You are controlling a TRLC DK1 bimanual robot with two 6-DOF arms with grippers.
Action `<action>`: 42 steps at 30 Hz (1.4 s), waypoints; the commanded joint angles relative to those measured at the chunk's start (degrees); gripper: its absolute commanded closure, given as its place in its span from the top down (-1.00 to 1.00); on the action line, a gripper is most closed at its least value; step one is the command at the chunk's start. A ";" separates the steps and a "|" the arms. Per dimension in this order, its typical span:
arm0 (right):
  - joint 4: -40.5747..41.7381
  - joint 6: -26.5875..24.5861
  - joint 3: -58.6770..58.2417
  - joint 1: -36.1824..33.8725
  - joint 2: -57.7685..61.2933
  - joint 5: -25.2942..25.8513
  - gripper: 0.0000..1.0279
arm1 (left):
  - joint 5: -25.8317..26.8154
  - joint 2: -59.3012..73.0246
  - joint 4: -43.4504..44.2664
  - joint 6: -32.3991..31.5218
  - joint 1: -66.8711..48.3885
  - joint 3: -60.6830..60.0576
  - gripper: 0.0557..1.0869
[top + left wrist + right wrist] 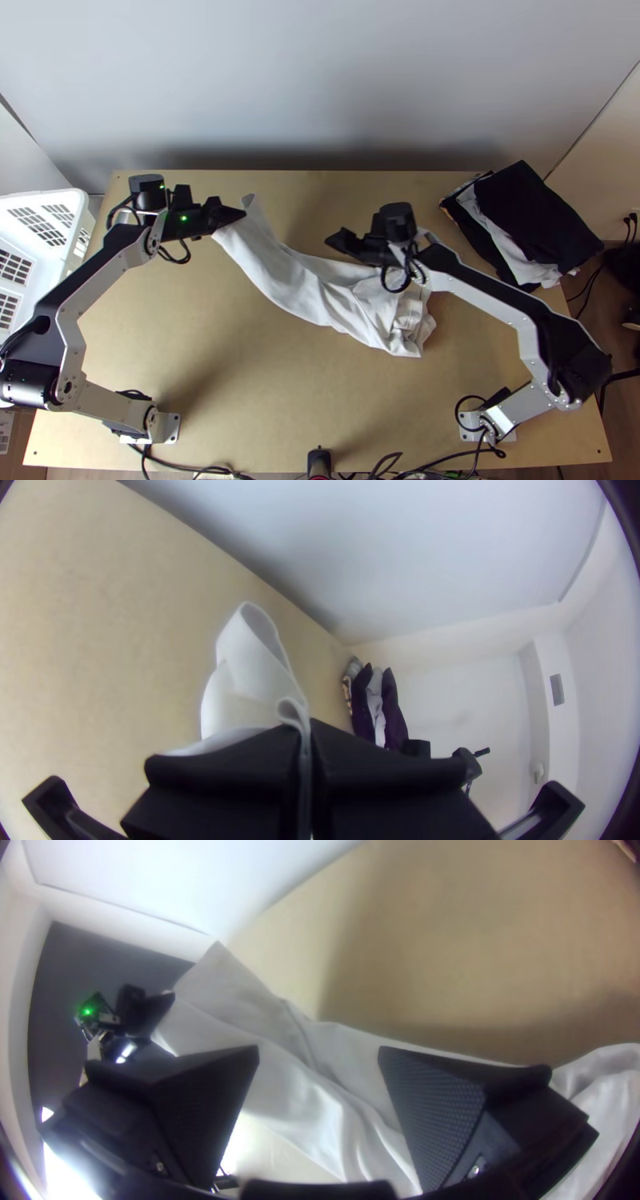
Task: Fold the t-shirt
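My left gripper [305,737] is clamped on one end of the t-shirt [292,280]; my right gripper [319,1052] is open, empty. Other end's bunched, so I reckon spreading and all folding remain.

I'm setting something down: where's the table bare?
Bare tabletop lies widest between the white t-shirt and the arm bases, and narrower between t-shirt and back wall. Crowded: mid-table, with the right gripper over the t-shirt, and the far right corner, under the clothes pile.

Left fingers [229,215] pressed together; right fingers [346,242] apart.
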 commanded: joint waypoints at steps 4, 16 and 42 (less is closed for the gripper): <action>-1.89 0.02 -1.12 -7.02 -6.12 0.02 0.62 | -1.38 0.03 -0.42 -0.88 -8.87 3.98 -0.93; -2.59 -1.21 -5.61 -12.11 -9.37 0.28 0.62 | -2.78 0.91 -1.12 0.09 -21.96 7.06 -0.93; -9.54 -6.57 -22.13 -42.08 -32.13 0.46 0.62 | -5.95 19.90 5.30 -2.98 -42.79 24.29 -0.93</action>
